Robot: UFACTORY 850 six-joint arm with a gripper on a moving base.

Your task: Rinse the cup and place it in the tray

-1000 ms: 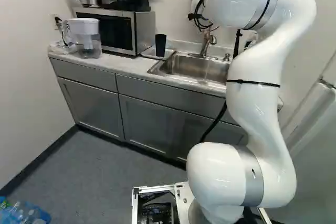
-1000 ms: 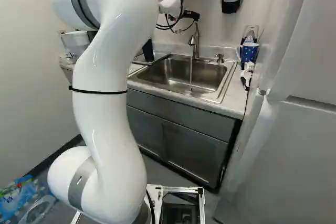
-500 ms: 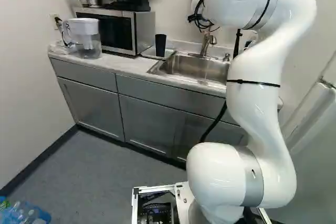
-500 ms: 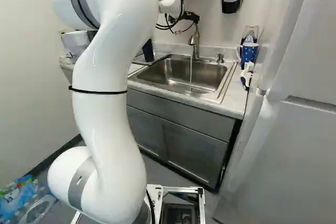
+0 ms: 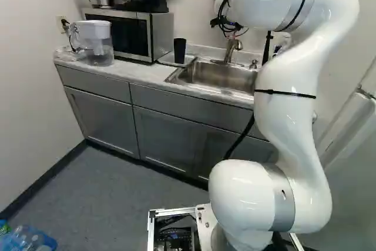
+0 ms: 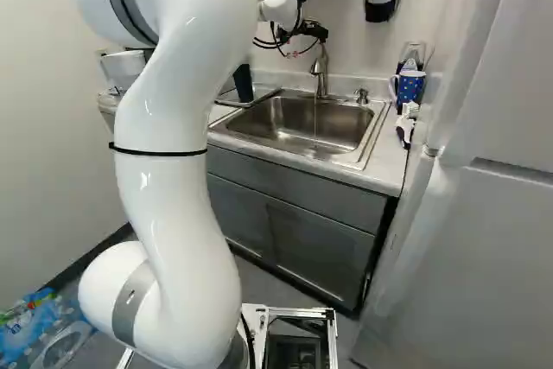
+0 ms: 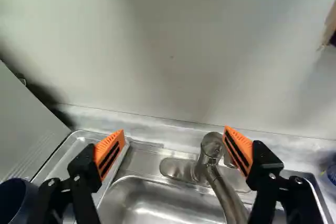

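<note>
Jaws are wide open rn, nothing gripped. The gripper [image 6: 313, 32] is up by the faucet [image 7: 226, 192], w/ the faucet's top btwn the 2 orange pads [image 7: 242, 148], closer to 1 pad than the other. Can't tell if that pad touches it tho.

The cup [image 5: 180, 50] is dark & upright in the tray [image 5: 167, 59], just left of the sink [image 5: 220, 76] in the left base view. In the wrist view it's off to 1 side of the jaws, well apart from the faucet. Water's running in a thin stream [image 6: 315, 120] into the sink.

Other stuff on the tabletop [image 5: 138, 73]: microwave [image 5: 158, 33] next to the tray, pitcher [image 5: 100, 51] on the microwave's far side, & a blue mug w/ dots [image 6: 409, 86] at the sink's other end, right side of the right base view.
</note>
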